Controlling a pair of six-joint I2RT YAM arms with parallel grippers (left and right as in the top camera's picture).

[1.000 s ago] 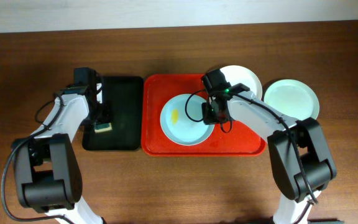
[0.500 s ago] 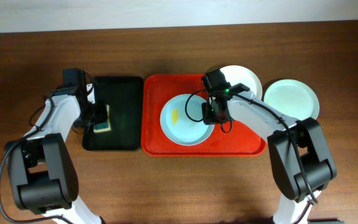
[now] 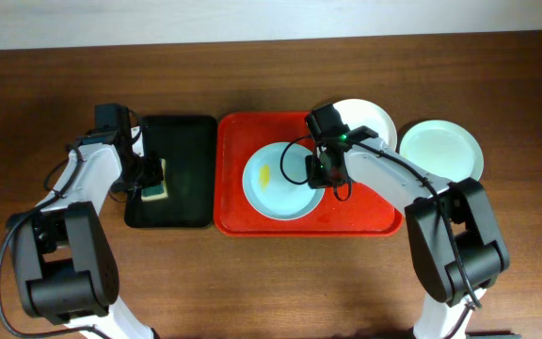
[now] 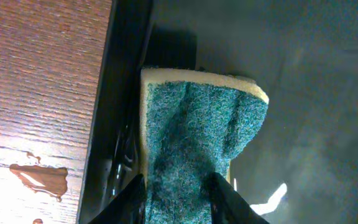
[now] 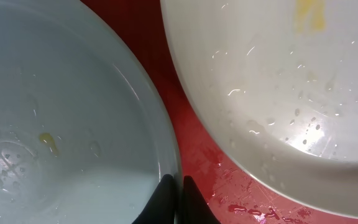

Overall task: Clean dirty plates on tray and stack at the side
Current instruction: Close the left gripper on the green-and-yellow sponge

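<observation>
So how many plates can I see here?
3: a pale blue plate on the red tray, a white plate at the tray's far right corner, a third plate on the table beside it.

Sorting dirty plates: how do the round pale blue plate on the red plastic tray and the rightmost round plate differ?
The round pale blue plate sits on the red plastic tray, the rightmost round plate on the table. The first has a yellow smear and the right gripper shut on its rim; the other shows neither. Both are shallow.
</observation>
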